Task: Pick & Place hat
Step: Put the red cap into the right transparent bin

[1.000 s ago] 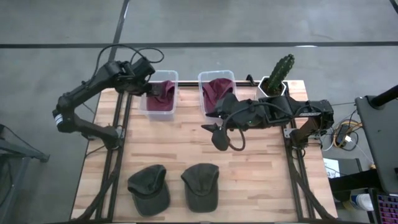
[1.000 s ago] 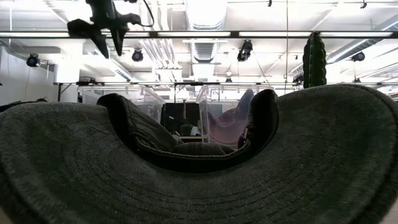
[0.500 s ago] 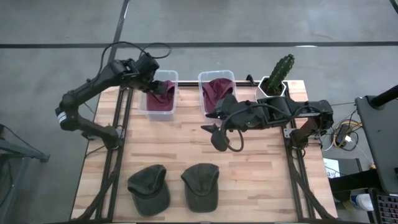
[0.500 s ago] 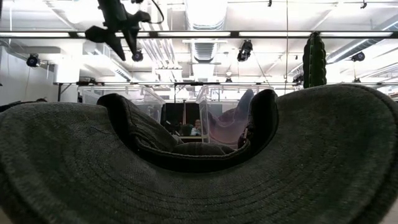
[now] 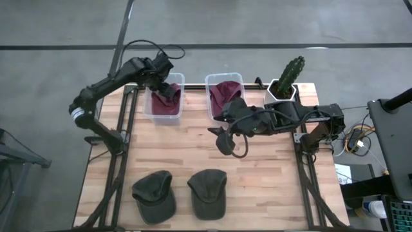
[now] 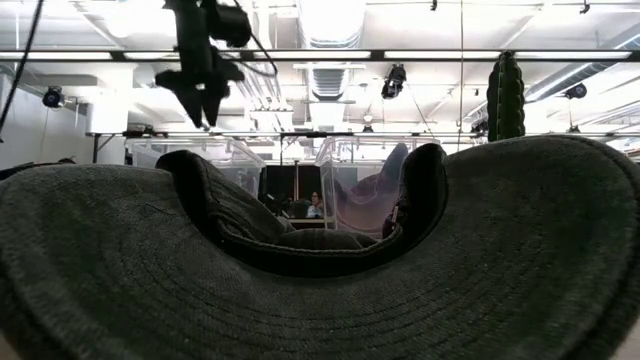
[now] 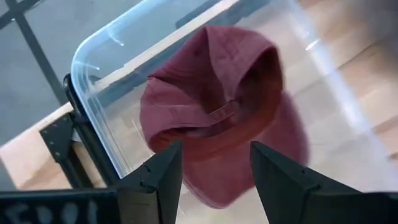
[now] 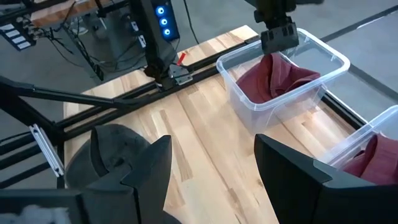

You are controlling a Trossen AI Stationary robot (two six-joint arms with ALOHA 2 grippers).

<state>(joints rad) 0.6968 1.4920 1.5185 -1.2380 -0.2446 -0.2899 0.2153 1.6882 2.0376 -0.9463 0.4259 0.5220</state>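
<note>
Claw wide, my left claw point(image 5: 168, 82) is swinging over the bin point(image 5: 150, 108); probably I'm lining up the maroon hat point(image 7: 217, 118).

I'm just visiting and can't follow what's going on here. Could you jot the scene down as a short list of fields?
left gripper: open, above the left bin
left bin contents: maroon hat
right gripper: open, empty, over the table
right bin: another maroon hat
near edge of table: two dark hats side by side
far right corner: potted cactus
</note>
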